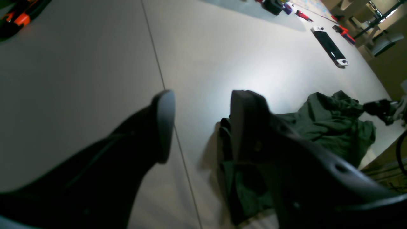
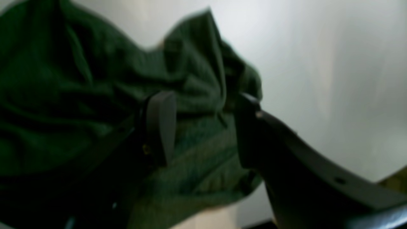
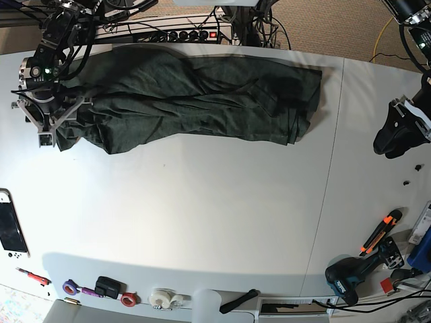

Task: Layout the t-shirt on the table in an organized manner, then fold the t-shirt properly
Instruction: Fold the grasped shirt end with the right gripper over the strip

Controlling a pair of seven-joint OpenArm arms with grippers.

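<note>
1. I see the large dark green, heathered soft-fabric t-shirt [image 3: 195, 101] lying bunched lengthwise along the far edge of the big white smooth bench [image 3: 202, 208], wrinkled and folded over itself, not spread flat.
2. My right hand [image 2: 203, 127] sits at the shirt's end on the base view's left. In its wrist view the two dark fingers [image 2: 162, 124] stand well apart with green cloth showing between them — nothing is pinched, though the picture is blurred and I cannot say whether a finger touches the fabric.
3. My left hand [image 1: 200, 127] hangs over bare bench on the other side, well apart from the shirt's near end [image 1: 330, 127]. Its fingers are spread wide and hold nothing; the thin seam line [image 1: 159, 73] of the bench runs between them.
4. From the base view the left hand [image 3: 397, 134] is just past that seam, near the bench's edge.
5. Along the near side of the bench lie odds and ends: a black handheld console with white ends [image 3: 11, 225], rolls of tape [image 3: 161, 298], an orange-and-black utility knife [image 3: 380, 232] and a dark teal power drill [image 3: 353, 272] — all well clear of the shirt.
</note>
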